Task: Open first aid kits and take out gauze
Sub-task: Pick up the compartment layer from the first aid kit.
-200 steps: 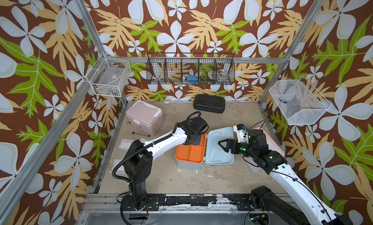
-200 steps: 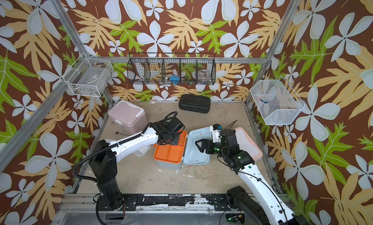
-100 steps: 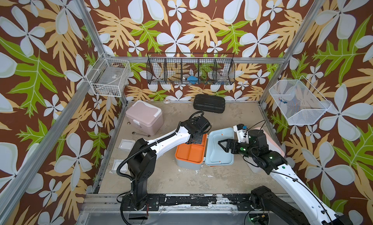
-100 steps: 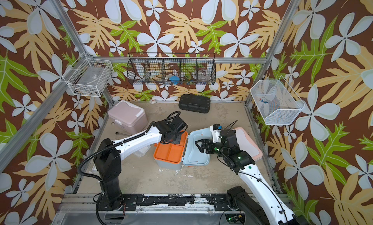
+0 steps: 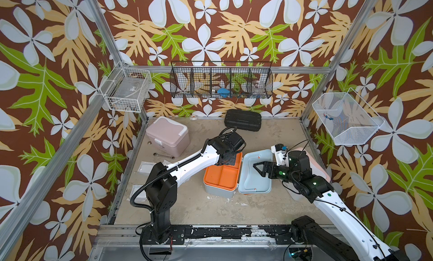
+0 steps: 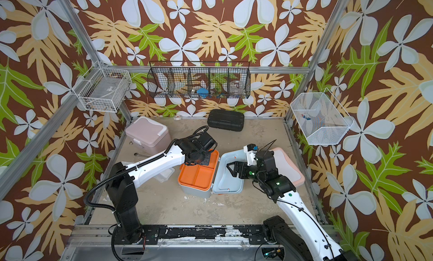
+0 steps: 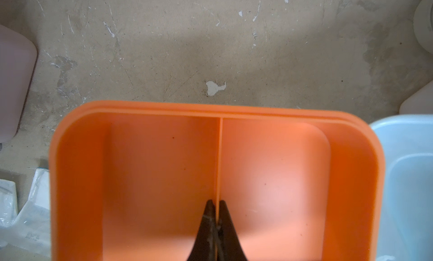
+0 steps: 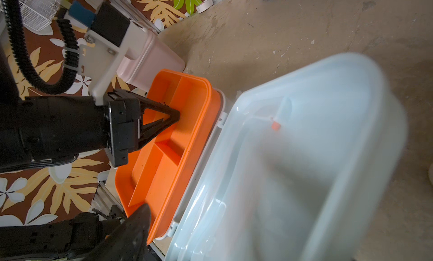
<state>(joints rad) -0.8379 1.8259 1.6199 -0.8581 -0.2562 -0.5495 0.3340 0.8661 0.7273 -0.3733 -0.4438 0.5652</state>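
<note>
Nearest, flat on the table [image 5: 210, 210] by the left arm: gauze packets [image 5: 140, 194], out of the kits; light, limp, slippery, best pinched at a film edge. Further in, left gripper [image 7: 216, 202] clamped on the thin divider [image 7: 220, 154] of the orange tray [image 7: 77, 177] inside the light blue kit [image 5: 218, 192]; likely stiff, light, liftable there. Right gripper [image 5: 259, 170] spread, empty, over the lid [image 5: 255, 189]. Farthest, pink kit [image 5: 167, 138], 1 of 3, closed.

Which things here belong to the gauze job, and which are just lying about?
Job: blue kit, orange tray, pink kit, white kit, gauze packets.
Lying about: black case, tape roll, wall baskets.
</note>
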